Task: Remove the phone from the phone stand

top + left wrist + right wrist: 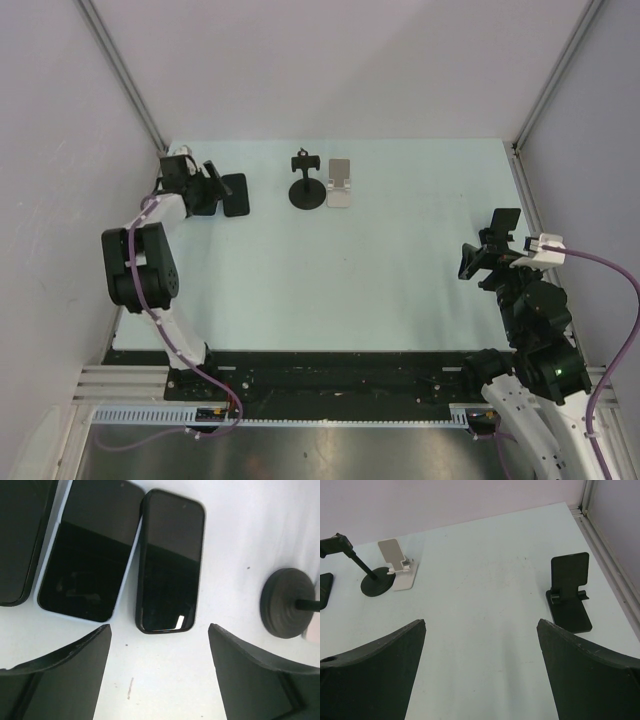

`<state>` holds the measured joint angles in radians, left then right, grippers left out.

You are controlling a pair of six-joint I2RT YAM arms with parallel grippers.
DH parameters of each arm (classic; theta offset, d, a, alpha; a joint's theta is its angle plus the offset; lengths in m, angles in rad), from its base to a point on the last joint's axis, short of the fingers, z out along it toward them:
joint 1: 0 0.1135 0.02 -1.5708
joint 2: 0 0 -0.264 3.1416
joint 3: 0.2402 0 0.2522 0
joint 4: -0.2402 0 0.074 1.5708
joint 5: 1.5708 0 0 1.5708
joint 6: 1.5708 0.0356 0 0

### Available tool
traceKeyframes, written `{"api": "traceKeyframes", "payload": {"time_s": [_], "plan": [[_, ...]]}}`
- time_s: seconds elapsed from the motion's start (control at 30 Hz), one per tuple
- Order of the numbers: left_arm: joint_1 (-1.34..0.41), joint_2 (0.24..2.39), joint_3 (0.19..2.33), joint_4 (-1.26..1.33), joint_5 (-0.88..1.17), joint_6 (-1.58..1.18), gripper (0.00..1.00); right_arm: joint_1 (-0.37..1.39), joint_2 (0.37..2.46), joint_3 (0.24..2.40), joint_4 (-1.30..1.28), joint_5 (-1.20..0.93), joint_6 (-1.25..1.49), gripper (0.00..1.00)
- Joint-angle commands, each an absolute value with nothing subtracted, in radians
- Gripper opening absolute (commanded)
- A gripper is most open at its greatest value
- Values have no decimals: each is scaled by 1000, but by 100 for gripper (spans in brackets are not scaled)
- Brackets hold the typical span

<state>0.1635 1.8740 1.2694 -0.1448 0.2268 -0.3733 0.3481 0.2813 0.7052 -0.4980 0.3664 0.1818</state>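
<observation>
Three phones lie flat on the table in the left wrist view: one in a black case (170, 562), one in a pale case (90, 555), one cut off at the left edge (20, 540). My left gripper (159, 645) is open and empty, hovering just short of the black-cased phone's near end; it also shows in the top view (212, 188). Three stands hold no phone: a black clamp stand (307, 185), a white folding stand (340, 183) and a black folding stand (570, 592). My right gripper (480, 645) is open and empty, above bare table left of the black folding stand.
The black clamp stand's round base (289, 602) sits right of the phones. Grey walls enclose the table at the back and both sides, with a metal rail (605, 545) along the right edge. The white stand (397, 562) is far off in the right wrist view.
</observation>
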Motion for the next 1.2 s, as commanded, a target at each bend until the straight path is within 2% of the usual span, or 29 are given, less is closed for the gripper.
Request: {"api": "traceKeyframes", "payload": {"time_s": [0.0, 0.03, 0.17, 0.47, 0.9, 1.17], "plan": [[74, 1761, 1256, -138, 100, -304, 87, 338, 290, 704, -463, 360, 167, 99], [55, 1761, 1265, -140, 91, -289, 91, 337, 290, 706, -463, 359, 167, 99], [-27, 1785, 1301, -138, 49, -267, 92, 333, 293, 704, -465, 357, 170, 99], [-113, 1933, 1382, -137, 136, -264, 94, 330, 302, 704, -466, 357, 169, 99], [-123, 2065, 1453, -141, 199, -291, 95, 322, 311, 704, -465, 351, 167, 99], [-118, 2049, 1420, -169, 81, -354, 95, 319, 311, 704, -466, 350, 169, 99]]}}
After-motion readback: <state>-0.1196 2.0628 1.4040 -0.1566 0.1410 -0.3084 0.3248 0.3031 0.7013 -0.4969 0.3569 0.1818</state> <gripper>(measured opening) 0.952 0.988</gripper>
